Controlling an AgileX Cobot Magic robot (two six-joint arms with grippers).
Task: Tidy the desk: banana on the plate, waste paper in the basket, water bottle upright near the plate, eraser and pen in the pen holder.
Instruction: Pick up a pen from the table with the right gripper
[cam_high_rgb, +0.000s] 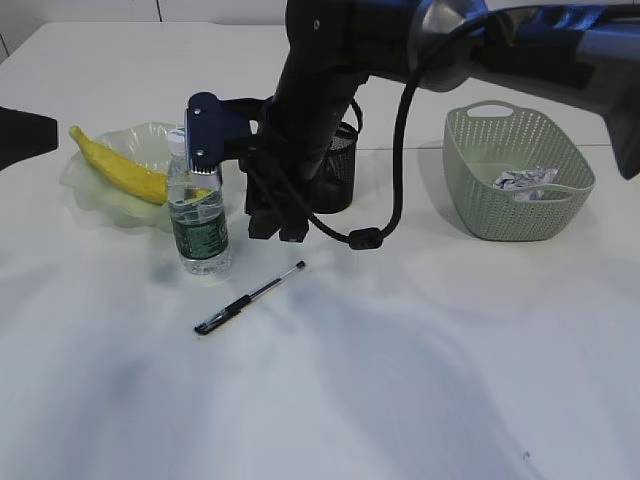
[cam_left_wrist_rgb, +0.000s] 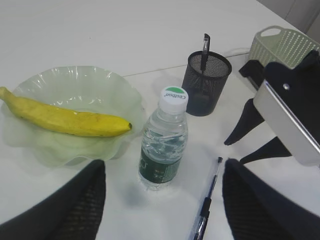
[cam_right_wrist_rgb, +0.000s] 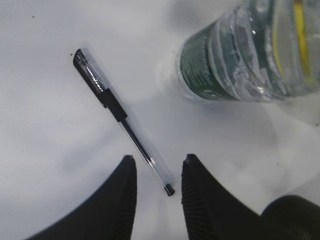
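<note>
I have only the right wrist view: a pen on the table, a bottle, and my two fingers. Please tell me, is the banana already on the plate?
Observer: Yes. In the left wrist view the banana lies across the plate, and the water bottle stands upright just beside it.
Operator: Is there paper in the basket?
Observer: Yes, the exterior view shows crumpled waste paper inside the basket.
Operator: And where is the pen holder from my gripper?
Observer: The pen holder stands behind the right gripper, partly hidden by the arm. The pen is on the table in front of it.
</note>
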